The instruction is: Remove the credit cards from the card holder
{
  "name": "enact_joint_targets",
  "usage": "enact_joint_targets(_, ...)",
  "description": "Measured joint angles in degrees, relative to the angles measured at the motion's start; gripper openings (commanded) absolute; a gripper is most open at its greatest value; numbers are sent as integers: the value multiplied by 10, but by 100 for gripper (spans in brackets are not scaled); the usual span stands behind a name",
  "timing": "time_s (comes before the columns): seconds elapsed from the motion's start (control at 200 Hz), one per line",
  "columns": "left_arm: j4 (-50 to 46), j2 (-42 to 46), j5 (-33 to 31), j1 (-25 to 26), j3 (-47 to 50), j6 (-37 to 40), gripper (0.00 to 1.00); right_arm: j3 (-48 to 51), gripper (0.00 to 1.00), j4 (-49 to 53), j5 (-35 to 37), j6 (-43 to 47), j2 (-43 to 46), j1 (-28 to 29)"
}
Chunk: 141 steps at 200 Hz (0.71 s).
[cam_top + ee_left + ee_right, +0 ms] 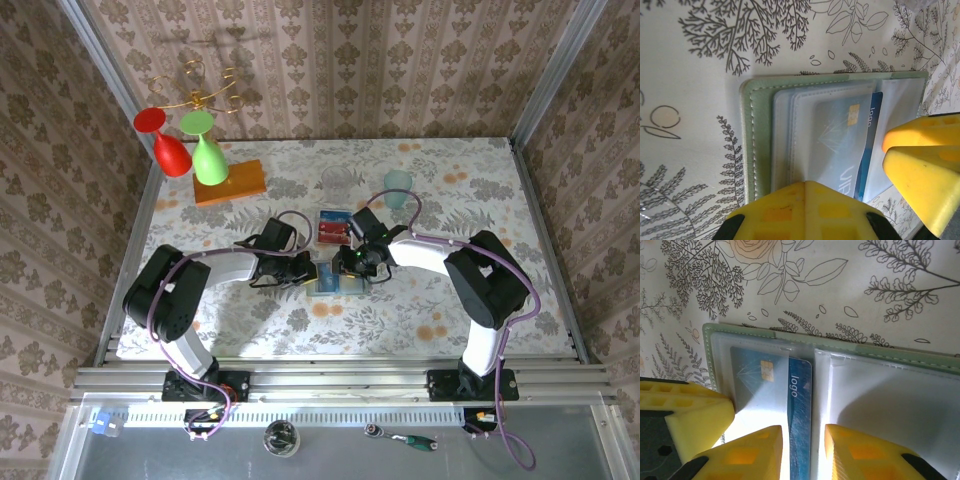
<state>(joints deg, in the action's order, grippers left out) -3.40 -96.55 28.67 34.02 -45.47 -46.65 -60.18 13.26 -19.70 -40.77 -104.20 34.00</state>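
**Left gripper (303, 270) shut over the open card holder (328, 284), right gripper (352, 262) narrowly parted around a blue card (800, 405)**

From the overhead camera a floral-patterned table (450, 200) is seen. Both arms are bent inward so that the grippers meet near its middle, over the card holder. An orange block (232, 184) is set at the far left, with a red goblet (165, 140) and a green goblet (207, 150) beside it. A clear glass (337, 183) and a teal cup (397, 187) are stood further right. Loose credit cards (333, 228), red and blue, are laid just beyond the holder, apart from it.

Detail too small to read from above is given by the wrist cameras. In the left wrist view, the left gripper's closed yellow fingers (805, 210) are shown over one edge of the holder, whose stitched grey-green cover (747, 140) and clear pockets are spread flat.

In the right wrist view, the right gripper's fingers (750, 455) are held slightly apart, one on each side of the blue card's bare strip. No grip on it can be made out. A gold chip (767, 371) is seen through the pocket.
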Motion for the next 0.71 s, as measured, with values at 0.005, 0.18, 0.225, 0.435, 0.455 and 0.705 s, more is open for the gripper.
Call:
enact_joint_targets(0.005,0,0,0,0,0,0,0,0,31,0,0,0,0,0)
enact_joint_targets(0.18,0,-2,0,-3,-2,2,0,9,31,-17,-20,-9,0,-7)
enact_joint_targets(0.225,0,-2,0,-3,-2,2,0,11,31,-21,-24,-12,0,-9)
enact_joint_targets(0.435,0,-2,0,-4,-2,4,0,15,31,-45,-48,-24,-5,-13)
enact_joint_targets(0.455,0,-2,0,-4,-2,4,0,15,31,-47,-49,-26,-6,-13)
enact_joint_targets(0.705,-3,-3,0,-5,-5,5,0,19,31,-63,-61,-32,-17,-14)
